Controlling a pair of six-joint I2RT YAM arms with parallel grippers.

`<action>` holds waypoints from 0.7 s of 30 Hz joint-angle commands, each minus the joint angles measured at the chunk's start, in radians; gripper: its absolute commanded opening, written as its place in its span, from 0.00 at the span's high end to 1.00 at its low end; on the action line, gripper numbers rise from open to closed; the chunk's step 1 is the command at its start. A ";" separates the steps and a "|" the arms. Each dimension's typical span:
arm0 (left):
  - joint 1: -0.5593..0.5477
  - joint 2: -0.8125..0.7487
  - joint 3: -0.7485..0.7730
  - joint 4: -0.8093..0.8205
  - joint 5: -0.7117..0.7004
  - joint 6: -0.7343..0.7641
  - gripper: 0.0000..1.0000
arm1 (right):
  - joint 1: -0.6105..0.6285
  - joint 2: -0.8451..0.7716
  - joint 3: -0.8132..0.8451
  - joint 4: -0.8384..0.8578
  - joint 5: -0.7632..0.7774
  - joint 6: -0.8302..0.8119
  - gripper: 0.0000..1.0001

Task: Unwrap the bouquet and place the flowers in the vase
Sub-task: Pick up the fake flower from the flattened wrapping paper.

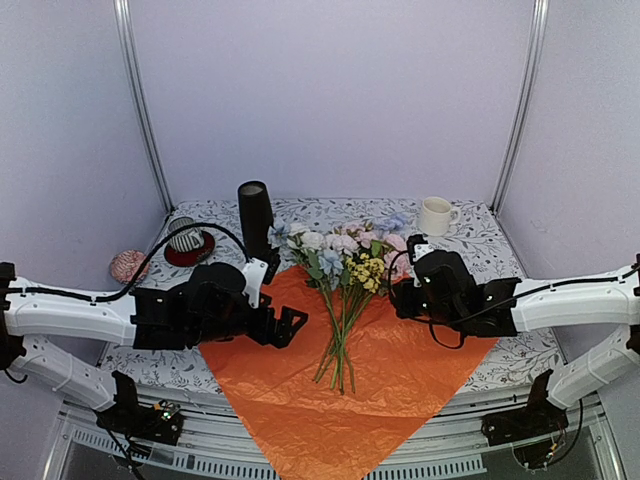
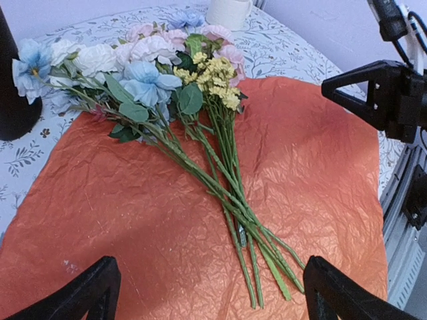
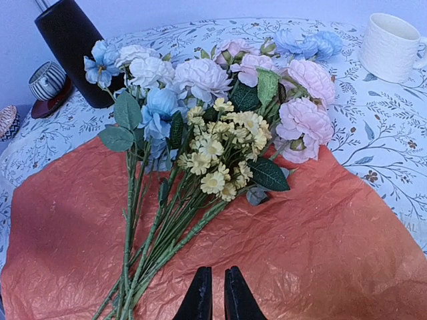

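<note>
Though the vase (image 1: 255,220) stands upright at the upper left of the overhead view, on the patterned tablecloth (image 1: 500,240), nothing is in it. The flowers (image 1: 345,290) lie flat on the spread orange sheet (image 1: 400,370) in the middle of the frame. Their stems are gathered toward the bottom, and the white, pink, pale blue and yellow heads fan out toward the top, past the sheet's far edge and onto the cloth. The leftmost blue bloom lies just beside the foot of the vase.

The left gripper (image 1: 288,328) hangs at the sheet's left edge, left of the stems and clear of them. From its own camera its jaws stand wide apart, one dark fingertip at each lower corner, with the flowers (image 2: 200,153) and the crinkled orange sheet (image 2: 320,187) in full view between them and nothing held. The vase (image 2: 10,87) shows only as a black shape at the left edge.

The right gripper (image 1: 405,295) sits at the sheet's upper right edge, close to the pink heads. In its wrist view the right gripper (image 3: 218,293) pokes up from the bottom centre, fingers drawn almost together with only a thin slit between them and nothing in it. It hovers over the orange sheet (image 3: 333,247) just right of the stems of the flowers (image 3: 200,167).

A white mug (image 1: 435,215) stands at the upper right, and a striped cup on a red saucer (image 1: 183,238) sits left of the vase.
</note>
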 commanded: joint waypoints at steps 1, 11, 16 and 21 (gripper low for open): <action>0.046 0.026 0.001 0.092 -0.014 0.031 0.02 | -0.060 0.058 0.058 0.070 -0.106 -0.110 0.89; 0.060 0.025 -0.020 0.178 -0.004 0.043 0.04 | -0.146 0.150 0.180 0.149 -0.234 -0.200 0.76; 0.059 0.012 -0.050 0.228 0.026 0.051 0.04 | -0.149 0.111 0.003 0.474 -0.349 -0.280 0.64; 0.060 0.011 -0.066 0.267 0.062 0.054 0.04 | -0.150 0.147 -0.082 0.559 -0.272 -0.349 0.62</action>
